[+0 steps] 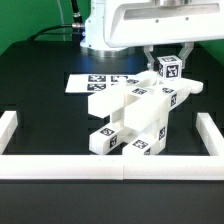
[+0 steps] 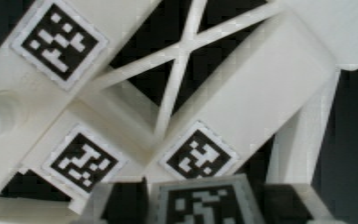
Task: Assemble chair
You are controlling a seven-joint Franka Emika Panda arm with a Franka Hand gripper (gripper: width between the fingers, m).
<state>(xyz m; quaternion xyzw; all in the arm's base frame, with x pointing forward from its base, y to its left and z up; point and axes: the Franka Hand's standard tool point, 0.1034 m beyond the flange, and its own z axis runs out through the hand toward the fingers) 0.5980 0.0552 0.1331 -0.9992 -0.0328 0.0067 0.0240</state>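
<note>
Gripper point(image 1: 169, 60) jaws are closed on a small tagged block point(image 1: 170, 70), one of the chair's loose parts. The block is held upright with one square tag facing the exterior camera. In the wrist view the same block point(image 2: 202, 203) sits at the near edge of the picture, with the X-braced frame point(image 2: 194, 60) directly beyond it.

The block hangs at the far end of the chair assembly point(image 1: 130, 118), towards the exterior view's right. Whether it already touches the part below cannot be told. The assembly lies on the black table point(image 1: 40, 115), roughly central. The marker board point(image 1: 88, 82) is behind it and the border rails point(image 1: 110, 166) enclose it on three sides.

Hazards from this position, as judged:

- Misalignment. If the block is not square to its seat, pressing down may jam it or tilt it in the jaws.
- Displacement. The assembly appears to rest loose on the table, so an off-centre push could slide or rotate it towards a rail.
- Slip. The grip covers only a small area, so side load during insertion could twist the block.
- Early release. Opening before the joint is seated would let the block topple off the assembly.
</note>
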